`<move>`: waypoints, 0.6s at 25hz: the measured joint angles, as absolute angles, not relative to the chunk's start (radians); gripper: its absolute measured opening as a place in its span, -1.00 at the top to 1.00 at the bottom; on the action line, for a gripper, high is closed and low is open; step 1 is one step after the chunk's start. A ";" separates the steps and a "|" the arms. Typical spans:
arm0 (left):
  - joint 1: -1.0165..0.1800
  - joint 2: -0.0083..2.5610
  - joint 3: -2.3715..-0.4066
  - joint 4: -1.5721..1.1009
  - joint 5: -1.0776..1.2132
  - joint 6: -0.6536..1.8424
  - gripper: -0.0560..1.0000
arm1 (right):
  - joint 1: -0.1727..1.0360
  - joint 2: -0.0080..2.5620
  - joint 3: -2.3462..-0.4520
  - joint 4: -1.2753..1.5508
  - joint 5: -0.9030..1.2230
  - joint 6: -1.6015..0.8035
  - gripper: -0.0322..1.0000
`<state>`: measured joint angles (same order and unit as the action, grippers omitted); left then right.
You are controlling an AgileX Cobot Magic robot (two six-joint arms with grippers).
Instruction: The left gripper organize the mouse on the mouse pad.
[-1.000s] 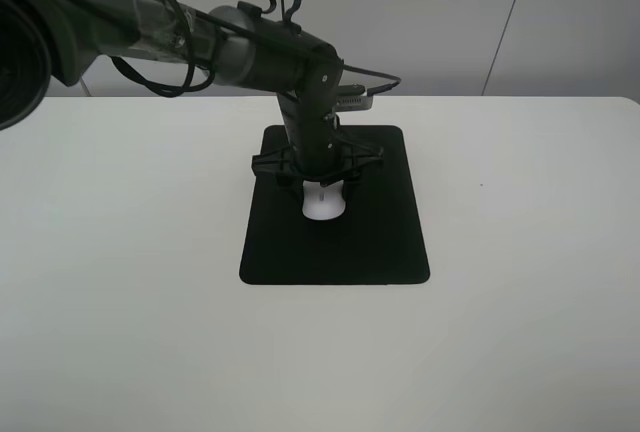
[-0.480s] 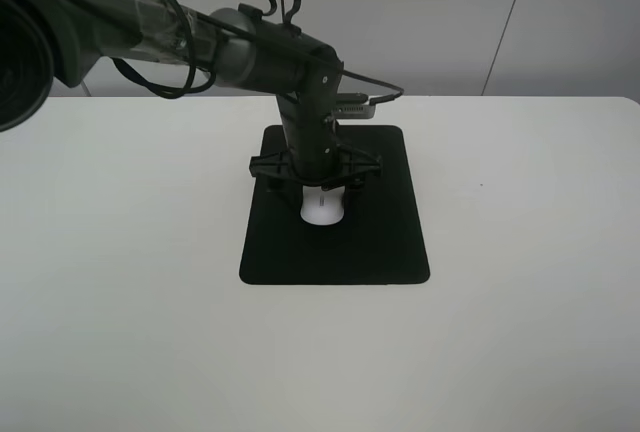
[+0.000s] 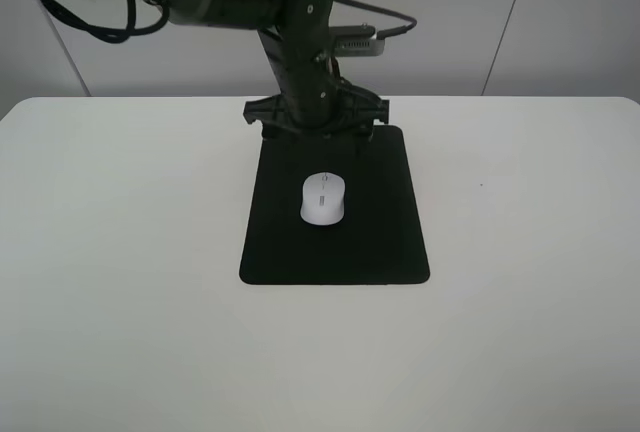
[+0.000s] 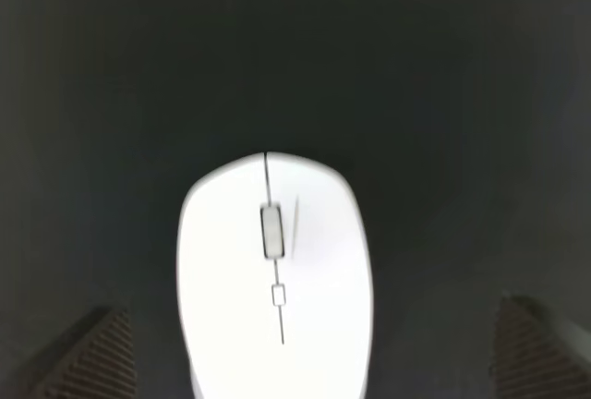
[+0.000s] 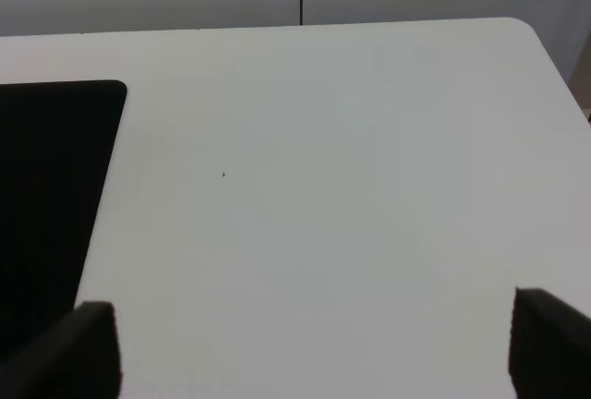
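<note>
The white mouse [image 3: 323, 199] lies flat on the black mouse pad [image 3: 380, 242], a little beyond the pad's middle, with its scroll wheel pointing toward the far edge. My left gripper [image 3: 315, 120] hangs above the mouse, lifted off it and open. In the left wrist view the mouse [image 4: 275, 279] sits free on the mouse pad [image 4: 416, 94], with both fingertips [image 4: 92, 357] spread wide of it. My right gripper [image 5: 309, 348] is open over bare table and holds nothing.
The white table [image 3: 530, 332] runs wide on both sides of the pad. In the right wrist view one corner of the pad [image 5: 51, 187] shows beside the table [image 5: 323, 187], whose far edge meets a grey wall.
My left gripper has let go of the mouse and risen almost straight up. The mouse stays where it was on the pad.
</note>
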<state>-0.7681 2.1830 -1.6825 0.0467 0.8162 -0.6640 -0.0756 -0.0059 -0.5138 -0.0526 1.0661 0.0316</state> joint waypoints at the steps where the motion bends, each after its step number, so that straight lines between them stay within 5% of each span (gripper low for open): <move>1: -0.768 2.163 -1.683 0.061 0.817 -0.654 -0.60 | -0.076 -0.006 -0.514 -0.053 1.066 0.032 -0.66; 15: -0.769 2.004 -1.677 0.106 1.007 -0.504 -0.60 | -0.076 -0.006 -0.514 -0.053 1.066 0.032 -0.66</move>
<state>-0.7690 2.0039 -1.6773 0.1058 1.0074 -0.5041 -0.0756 -0.0059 -0.5138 -0.0526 1.0661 0.0316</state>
